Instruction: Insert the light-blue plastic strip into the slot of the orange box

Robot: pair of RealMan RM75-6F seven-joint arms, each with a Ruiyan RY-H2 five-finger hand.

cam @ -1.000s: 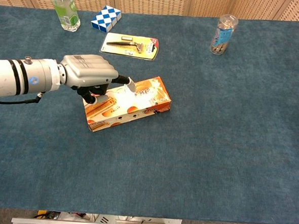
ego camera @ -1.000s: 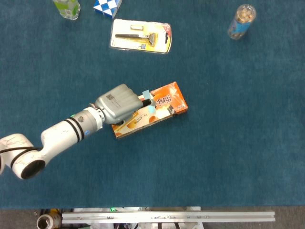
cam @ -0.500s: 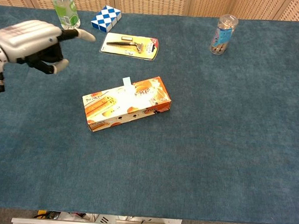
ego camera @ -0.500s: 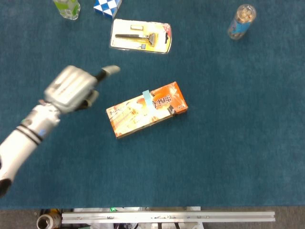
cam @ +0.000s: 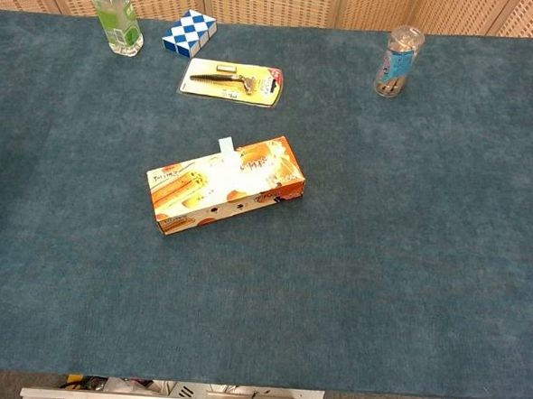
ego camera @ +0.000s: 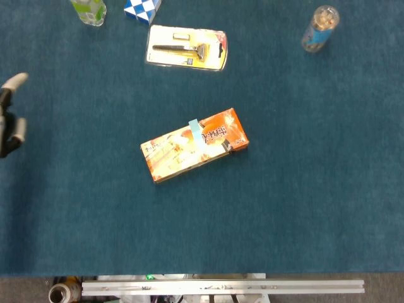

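A light-blue plastic strip (ego camera: 196,132) runs across the top of the orange box (ego camera: 193,146) at mid-table, its upper end protruding, so insertion does not look done. At the far left edge, the left hand (ego camera: 11,120) holds nothing; finger spread unclear. Right hand unseen.

Only a few fingertips of the left hand (ego camera: 11,117) showed at the left edge of the head view, so whether it was open could not be told, and the chest view missed it altogether. The green bottle (ego camera: 89,11) and the blue-and-white cube (ego camera: 141,8) were cut off by the top edge of the head view. The strip (ego camera: 197,134) was hard to make out where it met the box (ego camera: 193,146), so its depth in the slot, if any, stayed unclear.
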